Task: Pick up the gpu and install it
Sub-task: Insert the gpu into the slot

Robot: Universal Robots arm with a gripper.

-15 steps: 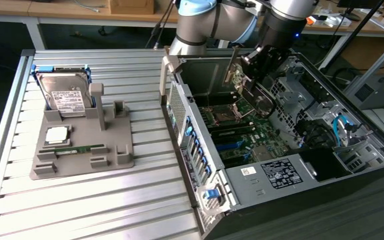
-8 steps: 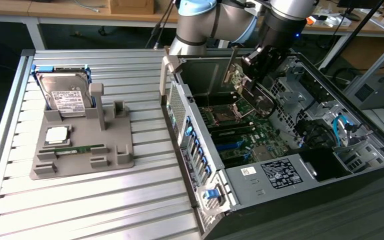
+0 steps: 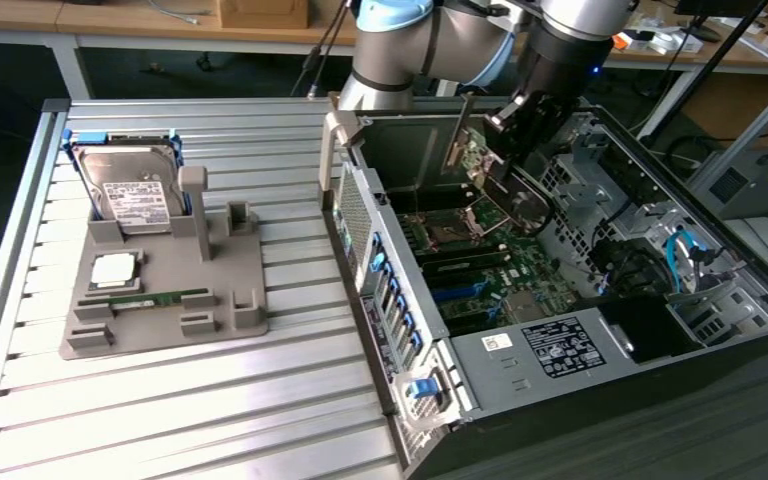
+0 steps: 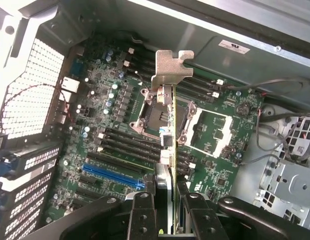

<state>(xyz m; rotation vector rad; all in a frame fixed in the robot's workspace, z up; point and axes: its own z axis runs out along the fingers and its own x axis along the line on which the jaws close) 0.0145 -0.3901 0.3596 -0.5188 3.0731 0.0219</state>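
The gpu (image 4: pixel 167 125) shows edge-on in the wrist view, its silver end bracket (image 4: pixel 169 67) at the far end. My gripper (image 4: pixel 168 202) is shut on the card, with one black finger (image 4: pixel 143 212) on each side of it. Below the card lies the green motherboard (image 4: pixel 107 110) with its empty CPU socket (image 4: pixel 155 112) and a long blue slot (image 4: pixel 112 175); the card hangs above the board, apart from the slots. In the exterior view, the gripper (image 3: pixel 515 112) holds the gpu (image 3: pixel 463 135) inside the open computer case (image 3: pixel 544 345), over the motherboard (image 3: pixel 491 270).
A grey fixture (image 3: pixel 224 320) on the slatted table at the exterior view's left carries a hard drive (image 3: pixel 131 195), a CPU (image 3: pixel 113 267) and a RAM stick (image 3: pixel 157 297). The case's metal walls (image 3: pixel 357 215), drive cage (image 3: pixel 618 170) and cables (image 3: pixel 684 255) surround the board.
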